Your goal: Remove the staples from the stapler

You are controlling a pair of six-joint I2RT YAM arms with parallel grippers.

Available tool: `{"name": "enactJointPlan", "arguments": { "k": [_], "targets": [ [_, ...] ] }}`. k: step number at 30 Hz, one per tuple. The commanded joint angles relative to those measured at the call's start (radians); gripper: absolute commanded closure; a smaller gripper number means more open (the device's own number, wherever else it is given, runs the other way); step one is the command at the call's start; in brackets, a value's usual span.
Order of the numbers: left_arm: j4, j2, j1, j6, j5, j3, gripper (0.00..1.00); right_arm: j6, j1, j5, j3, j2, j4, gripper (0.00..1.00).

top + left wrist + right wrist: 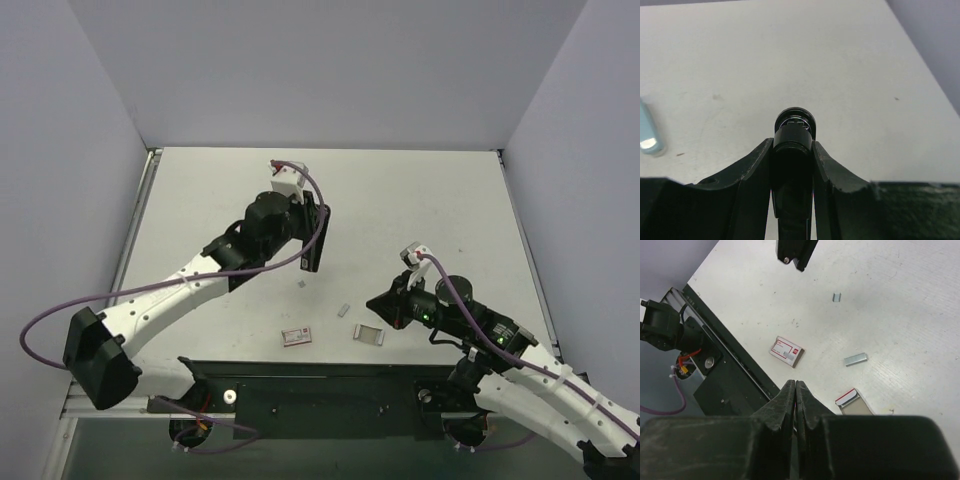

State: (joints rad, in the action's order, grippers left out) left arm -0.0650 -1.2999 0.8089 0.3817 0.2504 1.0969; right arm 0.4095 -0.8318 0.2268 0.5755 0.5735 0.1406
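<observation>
The left claw clamped the black stapler aloft over the counter, the right claw closed and empty — staple strips lay loose below, so emptying appeared under way, next needing the magazine checked.

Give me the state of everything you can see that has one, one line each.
Left gripper: shut on the stapler.
Stapler: clamped in that gripper; open or closed unclear.
Right gripper: shut, empty.
Staple box: closed, lying flat.
Second staple box: looks open.
Staple strip: lying loose.
Smaller staple piece: lying loose.
</observation>
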Motion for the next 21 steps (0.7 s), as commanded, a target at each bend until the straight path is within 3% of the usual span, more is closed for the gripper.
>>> {"name": "enactJointPlan", "arguments": {
  "k": [1, 14, 21],
  "targets": [
    [-0.051, -0.111, -0.082, -0.007, 0.088, 0.161, 1.0, 0.061, 0.0, -0.041, -0.034, 0.026, -0.111, 1.0],
    [-0.2, -0.625, -0.26, 0.009, 0.099, 0.583, 1.0, 0.083, -0.007, -0.037, -0.06, 0.065, -0.176, 1.0],
    [-0.262, -0.86, -0.303, 0.02, 0.119, 0.788, 1.0, 0.092, -0.01, -0.014, -0.104, 0.074, -0.22, 1.0]
  ]
}}
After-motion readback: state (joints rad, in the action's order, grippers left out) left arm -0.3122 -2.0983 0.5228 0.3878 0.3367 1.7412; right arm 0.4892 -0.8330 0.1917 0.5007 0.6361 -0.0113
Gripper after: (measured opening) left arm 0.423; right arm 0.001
